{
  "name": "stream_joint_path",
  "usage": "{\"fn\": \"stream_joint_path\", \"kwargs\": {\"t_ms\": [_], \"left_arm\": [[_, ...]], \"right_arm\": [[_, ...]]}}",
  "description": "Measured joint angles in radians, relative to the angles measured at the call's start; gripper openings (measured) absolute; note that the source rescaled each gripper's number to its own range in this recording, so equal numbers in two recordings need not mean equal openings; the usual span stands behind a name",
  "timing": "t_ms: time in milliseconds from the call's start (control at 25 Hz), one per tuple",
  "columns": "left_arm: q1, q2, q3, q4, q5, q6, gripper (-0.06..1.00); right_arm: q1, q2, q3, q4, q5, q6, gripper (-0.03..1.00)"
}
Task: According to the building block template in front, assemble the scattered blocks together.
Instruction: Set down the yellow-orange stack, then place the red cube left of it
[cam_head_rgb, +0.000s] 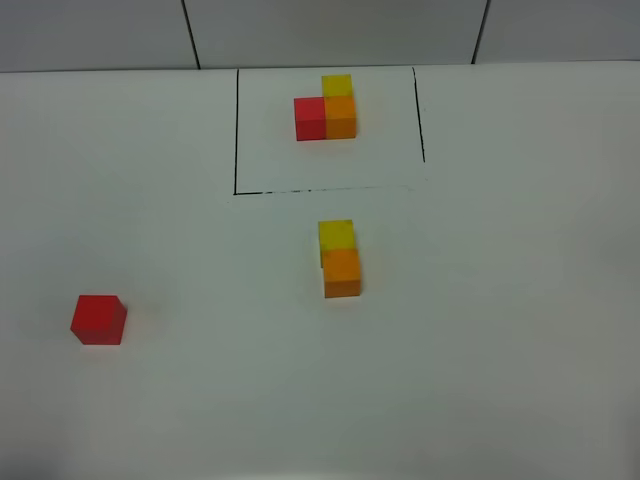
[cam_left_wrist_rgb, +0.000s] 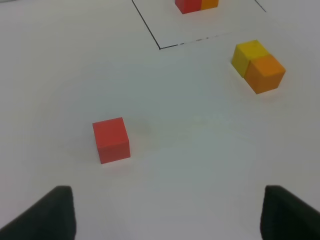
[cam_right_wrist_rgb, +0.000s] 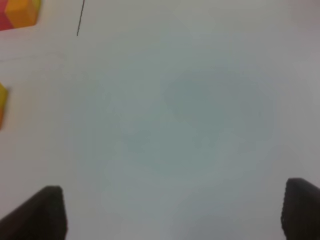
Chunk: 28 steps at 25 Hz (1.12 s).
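The scattered blocks (cam_head_rgb: 340, 258) lie on the white table (cam_head_rgb: 500, 340). There are three of them, and they are small cubes of the same size. In the high view, the yellow cube (cam_head_rgb: 336, 235) and the orange cube (cam_head_rgb: 342, 272) sit near the middle of the table. They touch each other. The yellow cube is on the 12 o'clock side of the orange cube. The red cube (cam_head_rgb: 98, 320) sits alone, well apart from them, out toward 8 o'clock.

The building block template (cam_head_rgb: 327, 108) is at 12 o'clock, at the far side of the table. A thin black frame (cam_head_rgb: 236, 130) is drawn on the table around it. The template has three joined cubes in an L shape. Its orange one is at the corner, its red one is on the 9 o'clock side, and its yellow one is on the 12 o'clock side.

The left pincer (cam_left_wrist_rgb: 167, 215) is open wide and holds nothing. The red cube lies on the table in front of it and does not touch it. The right pincer (cam_right_wrist_rgb: 170, 215) is open wide too and holds nothing. Bare table shows between its tips.
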Motion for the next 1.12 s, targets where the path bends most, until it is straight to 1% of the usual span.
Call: {"fn": "stream_joint_path", "kwargs": {"t_ms": [160, 720, 840, 1120], "left_arm": [[0.000, 0.000, 0.000, 0.000, 0.000, 0.000, 0.70], [0.000, 0.000, 0.000, 0.000, 0.000, 0.000, 0.70], [0.000, 0.000, 0.000, 0.000, 0.000, 0.000, 0.70], [0.000, 0.000, 0.000, 0.000, 0.000, 0.000, 0.70]], "right_arm": [[0.000, 0.000, 0.000, 0.000, 0.001, 0.000, 0.81], [-0.002, 0.000, 0.001, -0.001, 0.002, 0.000, 0.80], [-0.013, 0.000, 0.001, -0.001, 0.002, 0.000, 0.80], [-0.071, 0.000, 0.001, 0.003, 0.002, -0.015, 0.80]]}}
